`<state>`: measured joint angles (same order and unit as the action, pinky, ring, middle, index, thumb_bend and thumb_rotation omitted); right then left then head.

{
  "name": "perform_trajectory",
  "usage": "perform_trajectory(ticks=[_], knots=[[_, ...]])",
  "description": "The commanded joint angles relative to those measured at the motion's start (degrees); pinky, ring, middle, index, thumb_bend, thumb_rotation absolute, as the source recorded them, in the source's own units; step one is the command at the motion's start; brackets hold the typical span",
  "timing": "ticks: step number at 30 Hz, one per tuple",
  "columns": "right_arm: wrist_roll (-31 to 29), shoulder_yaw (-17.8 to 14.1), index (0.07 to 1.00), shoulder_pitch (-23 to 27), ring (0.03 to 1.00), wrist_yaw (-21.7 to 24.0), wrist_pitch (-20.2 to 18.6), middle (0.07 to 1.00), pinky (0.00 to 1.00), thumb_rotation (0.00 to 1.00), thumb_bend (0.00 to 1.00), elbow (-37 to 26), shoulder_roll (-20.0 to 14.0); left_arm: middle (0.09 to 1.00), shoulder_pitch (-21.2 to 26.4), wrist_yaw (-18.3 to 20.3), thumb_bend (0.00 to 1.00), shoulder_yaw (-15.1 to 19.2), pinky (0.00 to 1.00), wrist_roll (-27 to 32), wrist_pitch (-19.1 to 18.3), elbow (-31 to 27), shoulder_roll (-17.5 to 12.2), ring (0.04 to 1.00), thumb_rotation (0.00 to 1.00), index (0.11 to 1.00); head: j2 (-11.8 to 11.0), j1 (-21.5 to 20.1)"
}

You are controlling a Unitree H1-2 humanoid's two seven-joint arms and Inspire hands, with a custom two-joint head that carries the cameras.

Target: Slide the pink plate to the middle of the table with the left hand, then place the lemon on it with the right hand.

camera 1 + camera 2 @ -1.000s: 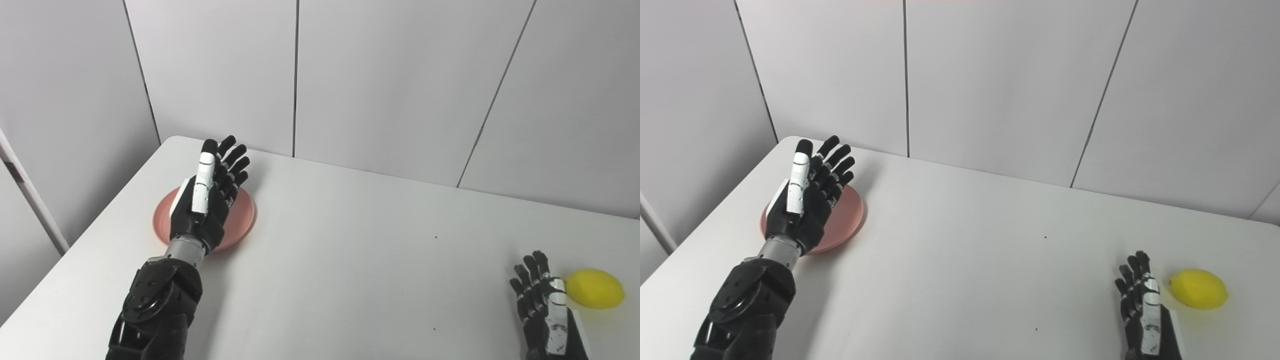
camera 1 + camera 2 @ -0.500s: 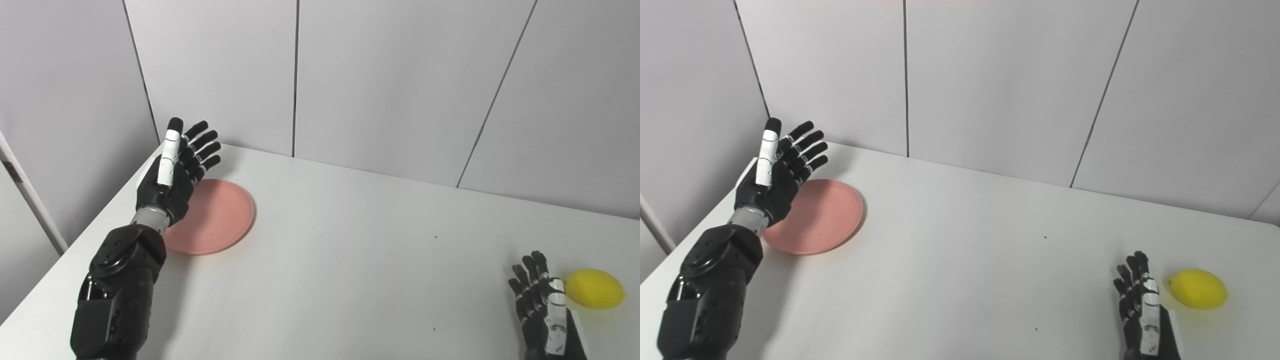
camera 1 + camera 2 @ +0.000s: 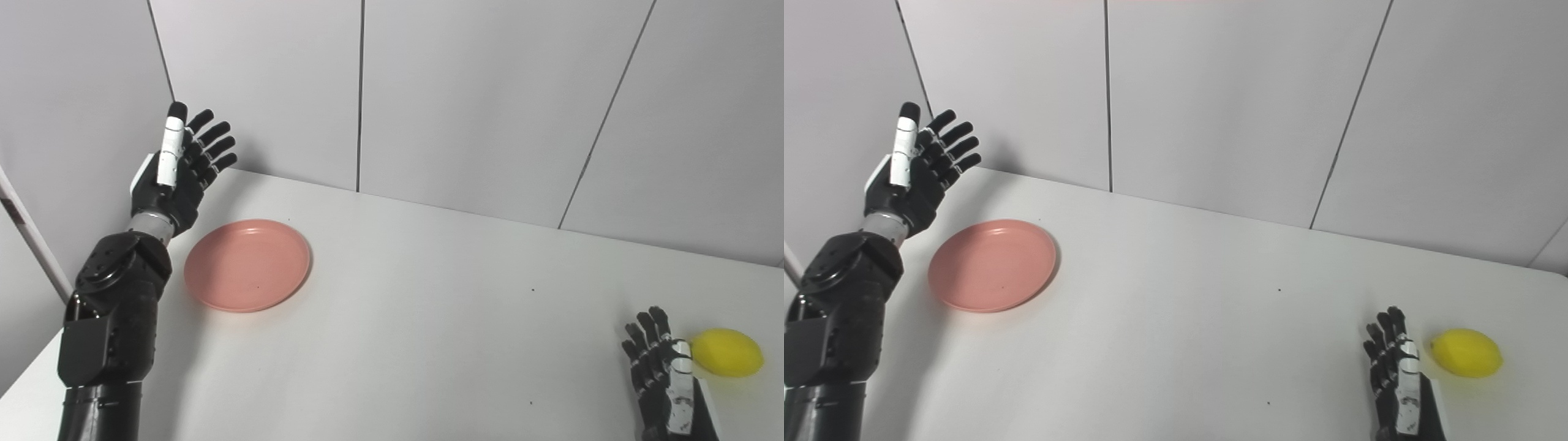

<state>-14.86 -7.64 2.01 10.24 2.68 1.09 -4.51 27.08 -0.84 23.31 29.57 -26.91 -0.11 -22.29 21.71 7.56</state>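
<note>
A round pink plate [image 3: 247,265] lies flat on the left part of the white table [image 3: 429,318]. My left hand [image 3: 177,168] is raised above the table's far left corner, up and to the left of the plate, open with fingers spread and touching nothing. The yellow lemon [image 3: 727,351] rests near the table's right front. My right hand [image 3: 664,380] lies low just left of the lemon, open, fingers extended, a small gap between it and the fruit.
Grey wall panels [image 3: 465,98] stand close behind the table, and another wall [image 3: 67,122] runs along the left side, right beside my raised left hand. The table's left edge [image 3: 37,367] slants down toward the front.
My left hand has risen and swung left off the plate, from over it to above the far left corner, leaving the plate fully uncovered. Plate, lemon and right hand have stayed put.
</note>
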Motion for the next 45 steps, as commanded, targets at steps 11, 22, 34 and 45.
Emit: perform_trajectory(ticks=[11,22,34,45], knots=[[-0.6,1.1,0.979,-4.6,0.966,-0.1,-0.2,0.970,1.00,1.00,0.62,3.7,2.2,0.870,3.5,2.2,0.91,2.0,0.90,-1.0,3.5,6.3,-3.6,0.870,0.81,0.902,0.2,0.3],[-0.7,1.1,0.969,-4.8,0.956,-0.2,-0.8,0.963,1.00,1.00,0.64,3.2,2.1,0.870,2.2,4.3,0.87,1.8,0.82,-2.7,7.6,13.1,-3.2,0.854,0.82,0.899,0.6,0.1],[-0.5,1.2,0.964,-4.9,0.954,0.0,-0.7,0.965,1.00,1.00,0.65,2.9,1.9,0.852,3.0,4.4,0.86,1.2,0.85,-5.2,14.4,22.3,-2.1,0.861,0.81,0.915,0.8,0.0],[-0.7,1.3,0.962,-5.1,0.953,-0.1,-1.1,0.966,1.00,1.00,0.65,2.4,1.8,0.844,4.0,6.2,0.86,1.9,0.80,-4.4,18.9,30.0,-2.9,0.824,0.80,0.907,1.0,0.1]])
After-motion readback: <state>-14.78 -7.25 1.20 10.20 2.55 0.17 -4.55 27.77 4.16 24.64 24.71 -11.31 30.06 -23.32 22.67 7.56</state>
